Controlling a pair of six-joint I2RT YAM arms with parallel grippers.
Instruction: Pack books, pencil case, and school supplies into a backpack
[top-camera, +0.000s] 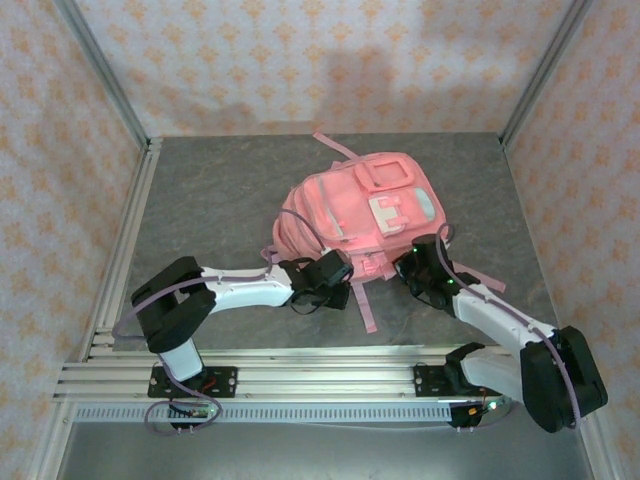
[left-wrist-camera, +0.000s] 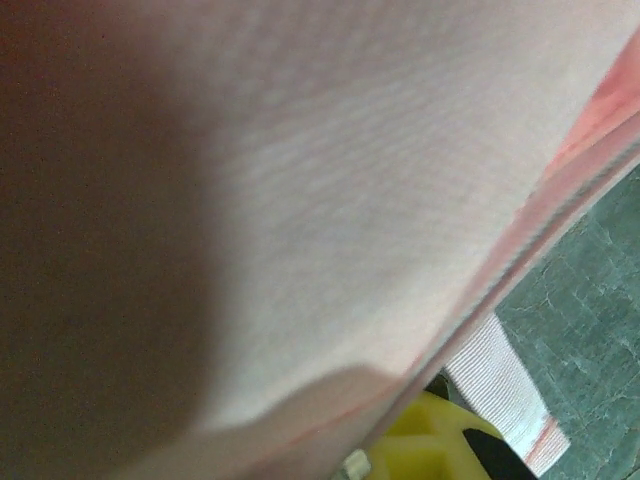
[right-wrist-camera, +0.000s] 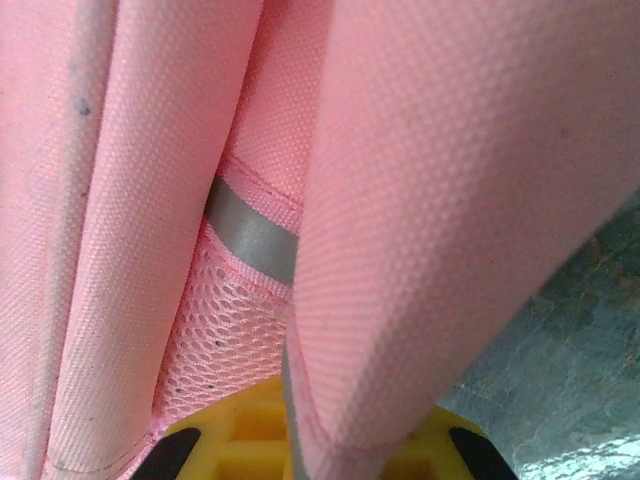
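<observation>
Grey stone-patterned bench (top-camera: 200, 200) is occupied by 1 pink backpack (top-camera: 350, 205), laid front-up near the middle, with its straps (top-camera: 365, 305) trailed toward the 2 arms. At its near-left edge the left tool (top-camera: 347, 268) is closed narrowly on pink fabric. At the near-right edge the right tool (top-camera: 408, 266) is pinched tight on 1 fold of fabric.

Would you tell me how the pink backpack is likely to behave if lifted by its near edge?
The backpack would probably sag rather than hold its shape: its fabric bunches into soft folds in the right wrist view. Its loose straps would likely trail across the table. The woven cloth looks grippy, not slippery.
</observation>
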